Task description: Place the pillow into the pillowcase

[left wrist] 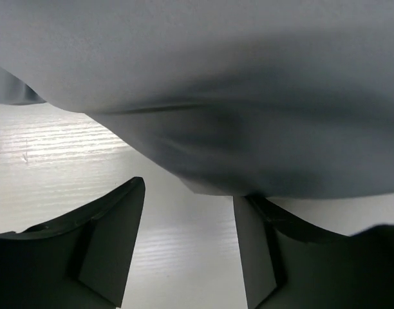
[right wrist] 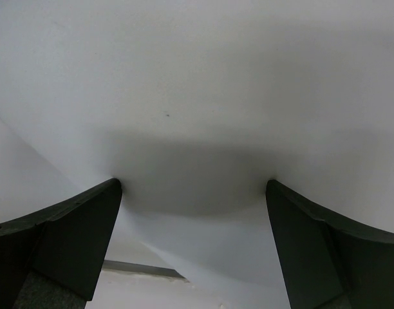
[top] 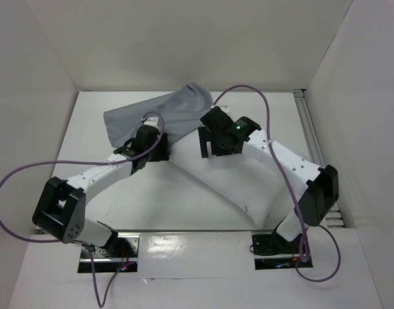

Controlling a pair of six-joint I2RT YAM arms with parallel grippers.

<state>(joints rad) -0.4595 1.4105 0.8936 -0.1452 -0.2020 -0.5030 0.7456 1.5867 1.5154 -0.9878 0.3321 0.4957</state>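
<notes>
Right gripper (right wrist: pixel 194 187) spread wide, pressing down astride the pillow (top: pixel 239 190), which lies slantwise across the table (top: pixel 120 206), set for a grab. Just beyond, left gripper (left wrist: pixel 189 193), jaws apart, brackets the pillowcase (top: pixel 178 106) edge, nothing pinched yet, probably to lift its mouth.

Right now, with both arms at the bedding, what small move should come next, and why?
Probably close the left gripper on the pillowcase edge: its jaws stand open with the grey hem just at the fingertips, unpinched. The right gripper is open astride the end of the pillow, so the case likely needs holding first.
</notes>
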